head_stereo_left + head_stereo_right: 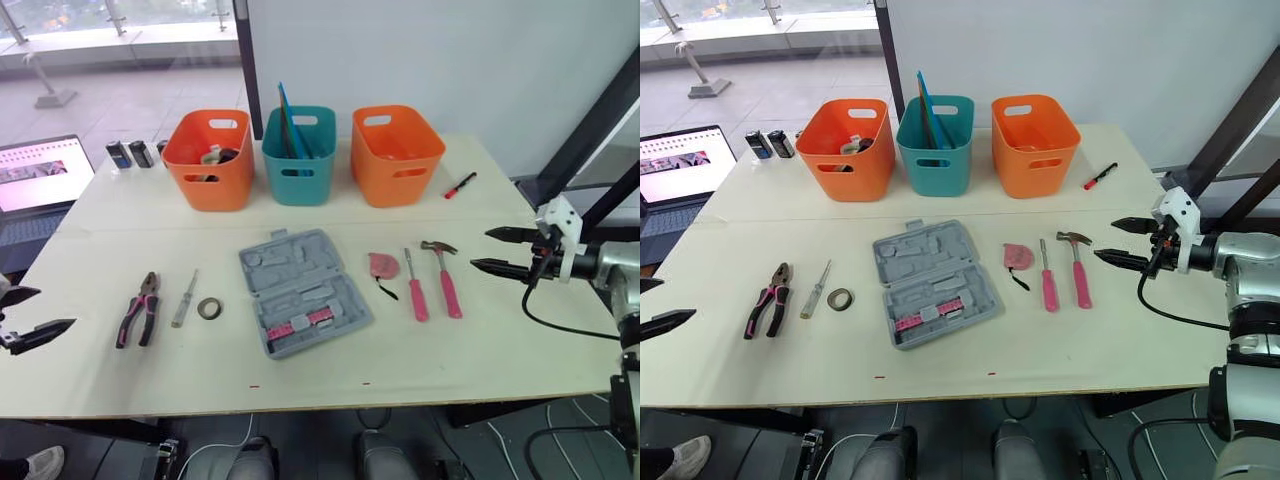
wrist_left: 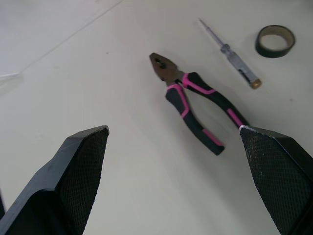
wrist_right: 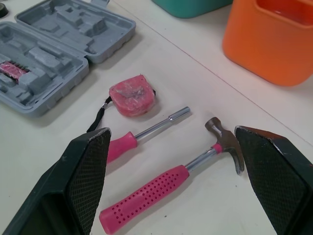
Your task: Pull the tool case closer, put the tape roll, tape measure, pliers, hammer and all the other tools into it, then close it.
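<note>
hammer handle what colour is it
The hammer handle is pink with a dotted grip texture, clearest in the right wrist view.

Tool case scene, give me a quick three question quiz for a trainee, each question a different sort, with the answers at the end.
1. True or false: the tool case lies open on the table.
2. Which tool lies nearest the right gripper? A: pliers. B: hammer. C: tape roll.
3. What colour is the middle bin, between the two orange bins?

Key: 1 true. 2 B. 3 teal.
</note>
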Action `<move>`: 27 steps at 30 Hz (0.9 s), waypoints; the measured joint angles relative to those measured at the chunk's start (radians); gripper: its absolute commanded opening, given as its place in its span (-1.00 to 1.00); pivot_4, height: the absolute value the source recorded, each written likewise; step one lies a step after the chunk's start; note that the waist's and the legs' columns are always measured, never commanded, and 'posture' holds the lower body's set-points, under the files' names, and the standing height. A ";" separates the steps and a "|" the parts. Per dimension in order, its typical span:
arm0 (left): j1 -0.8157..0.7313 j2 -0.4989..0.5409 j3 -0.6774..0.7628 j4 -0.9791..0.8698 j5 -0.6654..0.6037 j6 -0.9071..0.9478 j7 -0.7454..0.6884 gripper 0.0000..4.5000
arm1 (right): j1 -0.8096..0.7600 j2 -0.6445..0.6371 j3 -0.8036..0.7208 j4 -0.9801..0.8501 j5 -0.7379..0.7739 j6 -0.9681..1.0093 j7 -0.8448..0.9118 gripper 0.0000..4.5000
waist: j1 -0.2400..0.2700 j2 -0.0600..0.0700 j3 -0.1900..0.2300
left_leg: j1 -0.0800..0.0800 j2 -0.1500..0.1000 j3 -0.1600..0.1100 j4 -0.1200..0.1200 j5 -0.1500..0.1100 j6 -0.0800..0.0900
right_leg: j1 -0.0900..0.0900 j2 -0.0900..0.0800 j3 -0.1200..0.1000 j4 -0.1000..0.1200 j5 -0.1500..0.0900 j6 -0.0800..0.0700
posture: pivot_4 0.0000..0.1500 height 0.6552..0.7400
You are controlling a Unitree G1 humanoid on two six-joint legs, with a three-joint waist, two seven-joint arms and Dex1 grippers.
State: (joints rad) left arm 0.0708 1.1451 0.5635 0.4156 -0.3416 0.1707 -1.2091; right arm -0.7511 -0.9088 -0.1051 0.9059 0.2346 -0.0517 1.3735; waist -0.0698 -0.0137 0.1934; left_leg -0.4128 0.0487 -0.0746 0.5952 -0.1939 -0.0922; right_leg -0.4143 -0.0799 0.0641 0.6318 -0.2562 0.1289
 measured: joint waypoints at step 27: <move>0.157 -0.317 0.024 -0.758 -0.190 0.456 0.278 1.00 | 0.122 0.113 0.146 -0.682 0.039 0.467 -0.070 0.90 | 0.003 -0.001 0.000 | 0.004 0.000 0.005 0.004 0.000 0.000 | 0.003 0.000 0.007 0.002 0.000 0.001 | 1.00 0.87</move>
State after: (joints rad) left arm 0.2278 0.8279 0.5878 -0.3424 -0.5318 0.6265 -0.9311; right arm -0.6289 -0.7958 0.0404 0.2242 0.2732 0.4157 1.3035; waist -0.0664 -0.0146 0.1933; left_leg -0.4085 0.0488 -0.0691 0.5987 -0.1938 -0.0924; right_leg -0.4115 -0.0797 0.0715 0.6334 -0.2560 0.1295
